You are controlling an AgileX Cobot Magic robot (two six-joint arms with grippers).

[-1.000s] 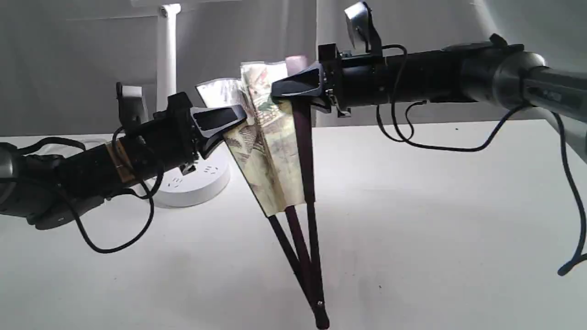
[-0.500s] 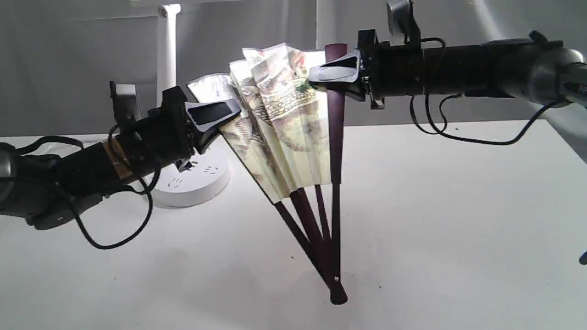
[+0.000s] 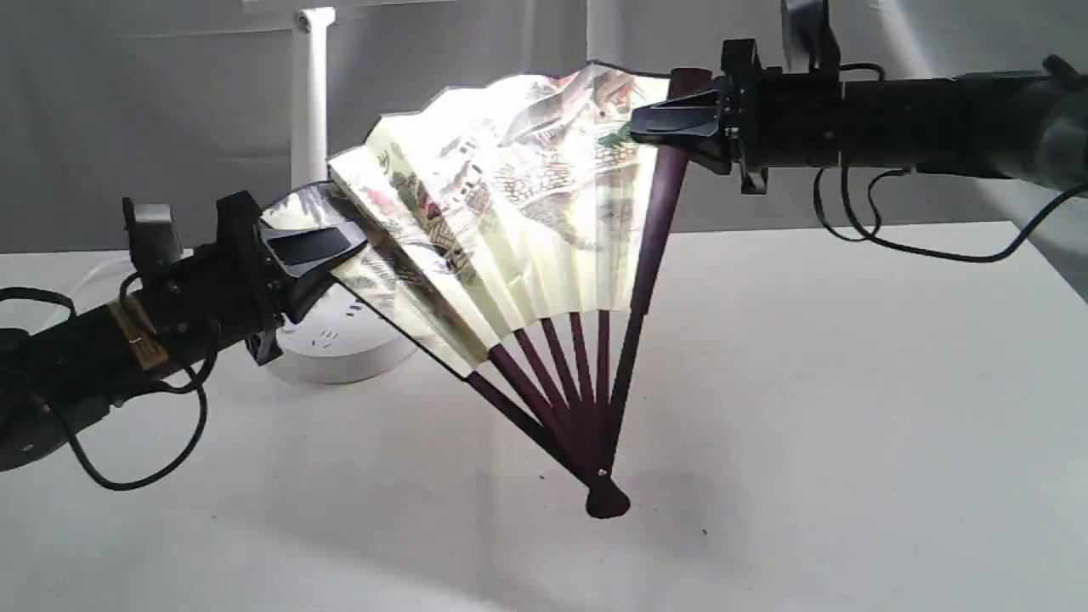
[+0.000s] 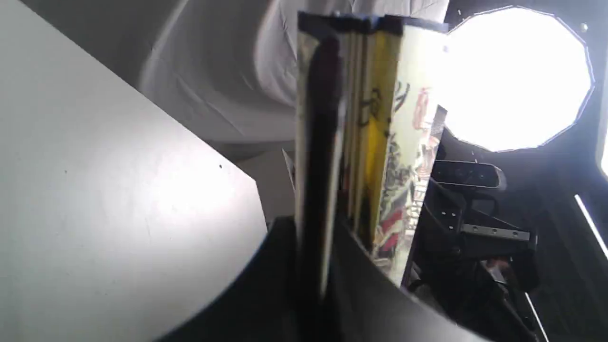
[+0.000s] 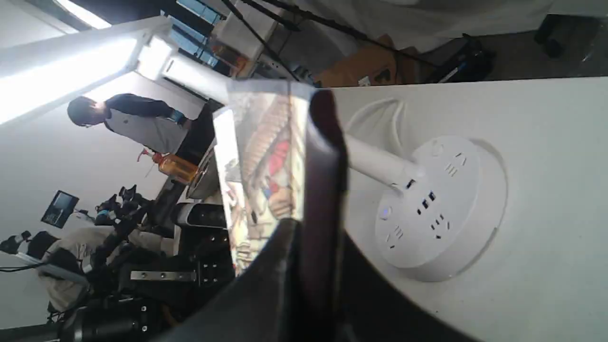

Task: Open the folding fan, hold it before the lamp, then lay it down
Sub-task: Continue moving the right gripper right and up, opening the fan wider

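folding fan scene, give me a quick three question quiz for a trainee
1. True or false: the folding fan lies flat and closed on the table.
2. What does the right gripper clamp? A the fan's outer maroon rib; B a cup; C nothing.
3. In the exterior view, which gripper is nearer the lamp?

Key
1. False: it is held up and spread open.
2. A.
3. The left gripper, which grips the fan's other outer edge in front of the lamp's base.
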